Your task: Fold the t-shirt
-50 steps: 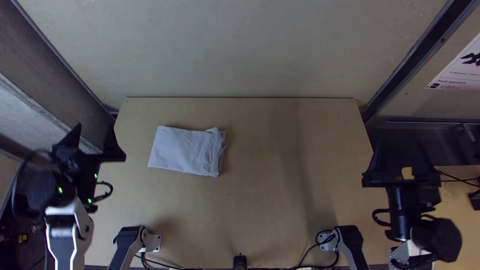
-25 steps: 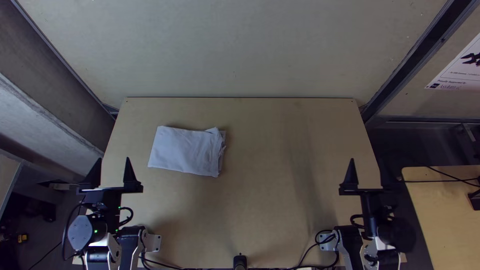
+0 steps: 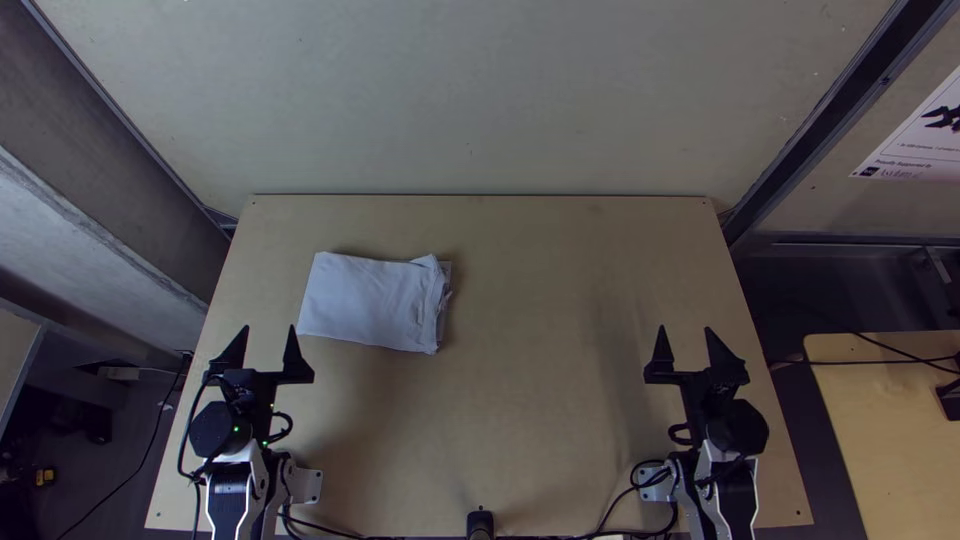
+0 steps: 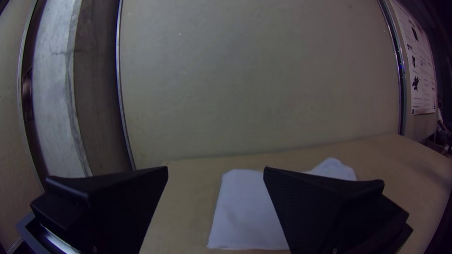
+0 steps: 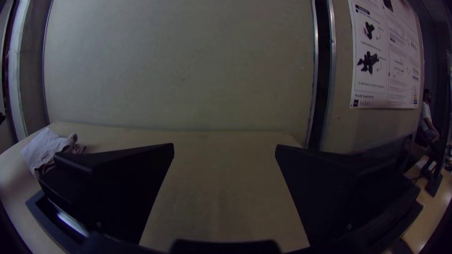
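Note:
In the top view, the white t-shirt [image 3: 368,302] lies folded into a compact rectangle on the table's left half, loose layered edges at its right end. My left gripper [image 3: 268,345] stands open at the table's left side, nearer the front than the cloth and apart from it. My right gripper [image 3: 686,346] is open over the table's right side, far from the cloth. The left wrist view has the t-shirt [image 4: 245,211] partly behind a finger of the open left gripper [image 4: 215,173]. In the right wrist view the right gripper [image 5: 225,149] holds nothing; the t-shirt [image 5: 46,146] lies far off.
The light wooden table [image 3: 540,400] has bare wood between the two arms. A pale wall panel [image 3: 470,100] rises behind its far edge. Short brackets with cables stand at the near edge, around a small black post [image 3: 480,524]. A second wooden surface [image 3: 890,430] is at the right.
Both arms have swung inward from the table's sides, the left one rightward and the right one leftward. The t-shirt has stayed in place.

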### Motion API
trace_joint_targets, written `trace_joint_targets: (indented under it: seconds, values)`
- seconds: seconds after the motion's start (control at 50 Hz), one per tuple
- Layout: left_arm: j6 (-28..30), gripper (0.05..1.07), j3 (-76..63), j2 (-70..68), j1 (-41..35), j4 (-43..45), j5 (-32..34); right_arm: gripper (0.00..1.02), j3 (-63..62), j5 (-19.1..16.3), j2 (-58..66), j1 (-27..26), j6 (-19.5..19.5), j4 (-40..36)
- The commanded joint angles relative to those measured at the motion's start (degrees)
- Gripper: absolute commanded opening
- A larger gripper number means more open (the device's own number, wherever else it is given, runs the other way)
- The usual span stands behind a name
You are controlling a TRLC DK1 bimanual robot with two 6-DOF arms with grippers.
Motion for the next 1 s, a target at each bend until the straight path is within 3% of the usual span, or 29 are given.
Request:
trace_joint_targets:
  seconds: [0.0,0.26,0.98]
  values:
    - [2.6,1.03,-3.0,-0.9,-0.1,-0.2,0.0,0.99,-2.3,0.5,-0.5,-0.6,3.0,0.3]
    - [3.3,1.03,-3.2,-0.8,1.0,-6.3,0.0,0.99,-2.4,0.4,-0.4,-0.8,9.4,-2.5]
    - [3.2,1.03,-3.1,-0.8,1.0,-6.5,0.2,0.99,-2.2,0.4,-0.3,-0.8,9.3,-3.4]
